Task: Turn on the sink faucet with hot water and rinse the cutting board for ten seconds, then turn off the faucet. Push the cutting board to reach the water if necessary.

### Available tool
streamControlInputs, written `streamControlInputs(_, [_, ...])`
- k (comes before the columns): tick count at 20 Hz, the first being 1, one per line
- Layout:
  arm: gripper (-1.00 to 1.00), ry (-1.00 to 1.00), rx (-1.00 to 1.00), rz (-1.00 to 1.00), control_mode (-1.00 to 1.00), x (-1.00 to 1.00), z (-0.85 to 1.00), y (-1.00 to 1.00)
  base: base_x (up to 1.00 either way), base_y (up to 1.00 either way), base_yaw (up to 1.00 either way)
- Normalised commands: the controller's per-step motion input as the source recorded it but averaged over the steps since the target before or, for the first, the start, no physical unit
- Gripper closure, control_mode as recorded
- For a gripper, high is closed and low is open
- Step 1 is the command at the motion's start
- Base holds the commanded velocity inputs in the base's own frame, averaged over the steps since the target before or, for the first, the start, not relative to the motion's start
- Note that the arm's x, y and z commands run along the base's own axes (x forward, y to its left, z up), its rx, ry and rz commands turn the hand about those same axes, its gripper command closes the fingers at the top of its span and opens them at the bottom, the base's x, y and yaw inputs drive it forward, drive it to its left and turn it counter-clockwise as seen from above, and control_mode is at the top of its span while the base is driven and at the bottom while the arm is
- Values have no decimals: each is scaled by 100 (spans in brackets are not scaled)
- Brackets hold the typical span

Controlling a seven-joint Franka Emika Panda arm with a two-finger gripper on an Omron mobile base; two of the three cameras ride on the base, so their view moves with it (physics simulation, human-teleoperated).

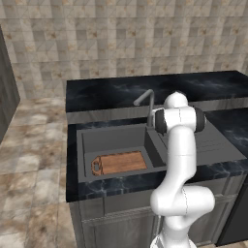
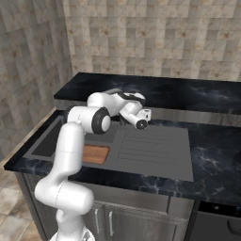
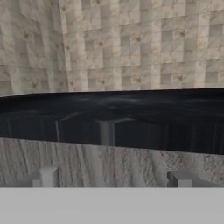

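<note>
Gripper (image 3: 114,178) tips show in the hand view as two pale stubs rising from the bottom, well apart with bare space between them, so the gripper is released and holds nothing. Ahead of it runs the black marbled raised surface (image 3: 131,118) at the back, with the beige tiled wall (image 3: 131,43) above it.

From the right base view the white arm (image 2: 70,150) bends over the sink (image 2: 155,150), and its hand (image 2: 136,115) hangs above the back of the ribbed drainboard (image 2: 150,148), near the basin's rear edge. In the left base view the arm's elbow covers the hand, so the fingers cannot be made out there.

The sink faucet (image 1: 145,99) stands behind the basin, its stem upright and its angled spout bent toward the left over the basin; the arm's upper link is just beside it on the right. Its side lever is too small to tell.

The cutting board (image 1: 120,162) lies flat on the floor of the sink basin, toward the front, with its rounded handle end and hole pointing left. In the right base view a corner of the board (image 2: 95,154) shows past the arm. The board sits well apart from the spout's tip, forward of it.
</note>
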Motion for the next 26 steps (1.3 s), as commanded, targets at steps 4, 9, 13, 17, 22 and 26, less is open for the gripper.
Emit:
streamControlInputs(4, [-100, 0, 0, 0, -100, 0, 0, -21, 0, 0, 0])
streamControlInputs(9, [-100, 0, 0, 0, -100, 0, 0, -25, 0, 0, 0])
streamControlInputs(13, [-100, 0, 0, 0, -100, 0, 0, -26, 0, 0, 0])
streamControlInputs(17, [-100, 0, 0, 0, -100, -4, 0, -32, 0, 0, 0])
streamControlInputs(22, [-100, 0, 0, 0, -100, -10, 0, -45, 0, 0, 0])
streamControlInputs(26, [-100, 0, 0, 0, -100, -28, 0, -39, 0, 0, 0])
